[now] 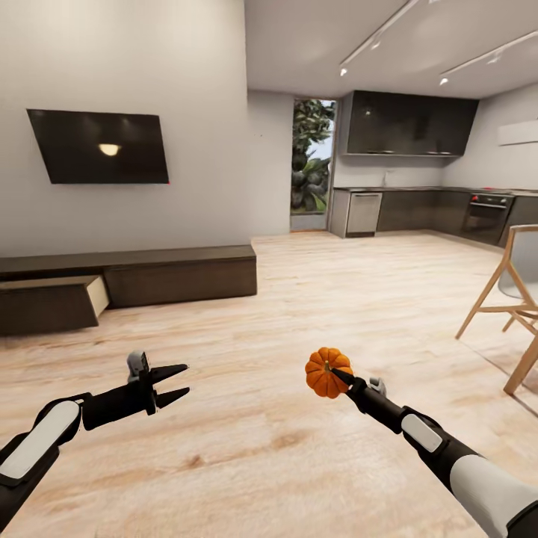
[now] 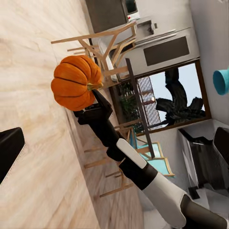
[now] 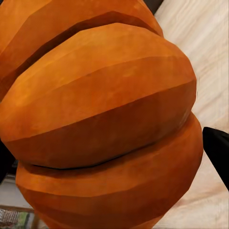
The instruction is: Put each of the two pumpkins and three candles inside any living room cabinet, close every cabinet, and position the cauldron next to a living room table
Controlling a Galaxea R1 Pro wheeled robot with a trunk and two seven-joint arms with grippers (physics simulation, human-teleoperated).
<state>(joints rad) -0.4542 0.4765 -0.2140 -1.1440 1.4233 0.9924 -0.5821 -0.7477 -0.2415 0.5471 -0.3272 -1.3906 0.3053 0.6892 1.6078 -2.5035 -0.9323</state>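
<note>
Pumpkin (image 1: 327, 372): rigid, light, ribbed, likely slippery; pinched between right gripper (image 1: 340, 375) jaws across its ribs. Left gripper (image 1: 178, 382): jaws spread, empty

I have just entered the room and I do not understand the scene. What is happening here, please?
A two-armed robot stands on the wooden floor of a living room. Its right gripper is shut on a small orange pumpkin, held up in the air. The left gripper is open and holds nothing. Ahead on the left, the low dark-brown cabinet below the wall TV has one drawer pulled open.
</note>
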